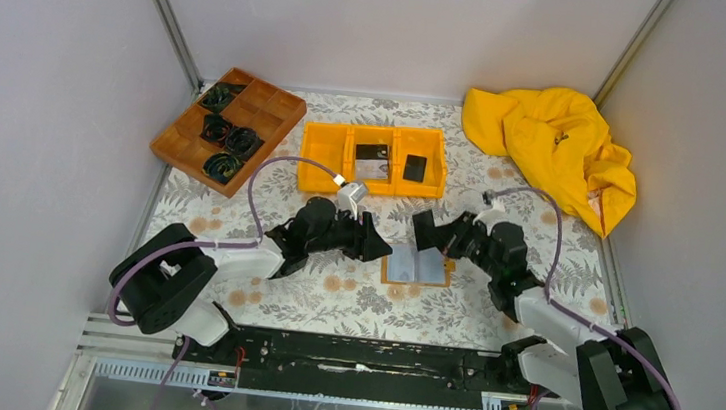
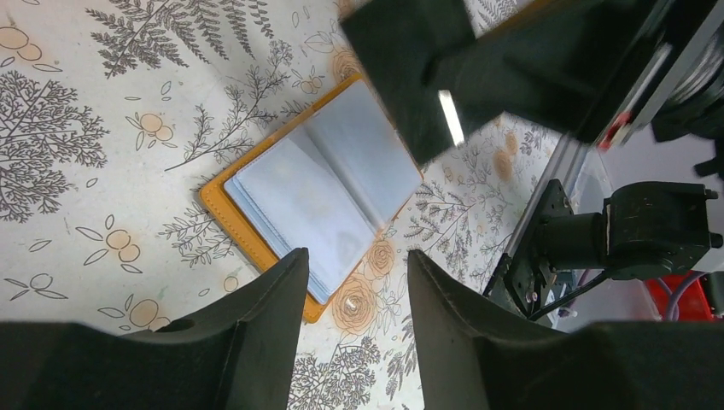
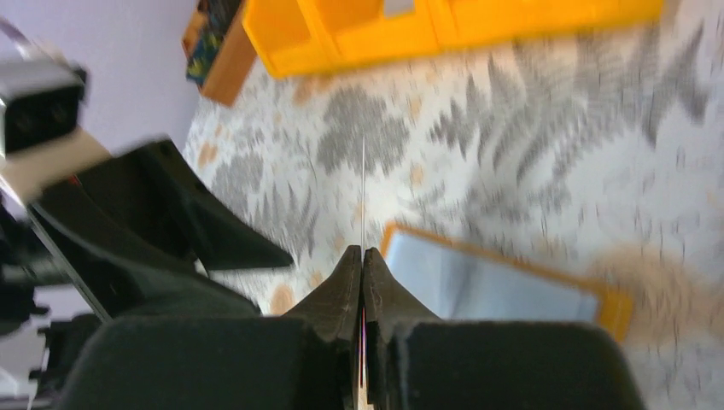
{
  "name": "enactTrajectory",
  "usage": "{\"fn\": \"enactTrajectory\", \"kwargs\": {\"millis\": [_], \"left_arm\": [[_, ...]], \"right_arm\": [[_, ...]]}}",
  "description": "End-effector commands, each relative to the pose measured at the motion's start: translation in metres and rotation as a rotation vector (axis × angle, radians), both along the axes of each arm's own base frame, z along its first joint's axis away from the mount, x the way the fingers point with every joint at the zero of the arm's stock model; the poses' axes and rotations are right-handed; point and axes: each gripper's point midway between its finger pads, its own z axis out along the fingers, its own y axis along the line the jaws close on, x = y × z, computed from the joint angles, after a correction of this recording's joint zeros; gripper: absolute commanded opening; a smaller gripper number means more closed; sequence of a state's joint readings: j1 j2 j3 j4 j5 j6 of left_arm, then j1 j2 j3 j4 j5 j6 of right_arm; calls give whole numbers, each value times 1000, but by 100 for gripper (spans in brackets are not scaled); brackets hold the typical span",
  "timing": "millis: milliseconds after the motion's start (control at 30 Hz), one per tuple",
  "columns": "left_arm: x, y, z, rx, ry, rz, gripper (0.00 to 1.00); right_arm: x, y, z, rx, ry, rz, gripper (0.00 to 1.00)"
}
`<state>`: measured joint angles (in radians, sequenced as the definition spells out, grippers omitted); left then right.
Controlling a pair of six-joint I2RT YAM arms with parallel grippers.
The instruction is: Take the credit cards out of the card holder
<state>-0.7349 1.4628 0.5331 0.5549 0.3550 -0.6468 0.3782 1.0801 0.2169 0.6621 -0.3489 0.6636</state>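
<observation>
While the holder (image 1: 417, 268) lies open and flat on the table (image 1: 349, 304) between my grippers, pockets up, I have a black card (image 2: 403, 77) out of it. My right gripper (image 3: 363, 256) is pinched tight on that card, which hangs just over the holder and clear of the pockets. My left gripper (image 2: 354, 256) hovers at the holder's left edge, jaws partway apart with nothing between them. Beyond sits the orange bin (image 1: 324, 151), with dark cards (image 1: 415, 167) in its middle and right compartments. I judge this the carry-off step: next my right arm should swing to the bin and let go there. Whether the pockets hold more cards I cannot tell. If they do, my left should pin the holder for the next pull.
</observation>
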Motion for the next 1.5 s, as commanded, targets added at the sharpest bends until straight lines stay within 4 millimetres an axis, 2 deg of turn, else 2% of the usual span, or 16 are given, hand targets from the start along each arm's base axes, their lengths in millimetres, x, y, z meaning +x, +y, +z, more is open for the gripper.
{"fn": "enactTrajectory", "kwargs": {"millis": [0,133,300,467,633,900,1100,1467], "left_arm": [[9,-1,16,-36,-83,22,54],[10,1,17,-33,-89,29,54],[10,6,24,-39,-119,45,52],[13,9,21,-10,-129,62,52],[14,9,17,-5,-120,63,52],[11,4,14,-15,-97,39,52],[9,2,18,-35,-92,27,52],[9,0,13,-30,-80,15,52]], "right_arm": [[61,8,71,8,-172,-67,0],[118,8,90,-116,-216,-145,0],[186,19,95,-208,-235,-184,0],[236,29,77,-264,-216,-208,0],[267,29,61,-277,-194,-230,0],[284,15,29,-289,-146,-247,0],[279,17,3,-297,-108,-209,0],[271,18,-17,-277,-74,-193,0]]}}
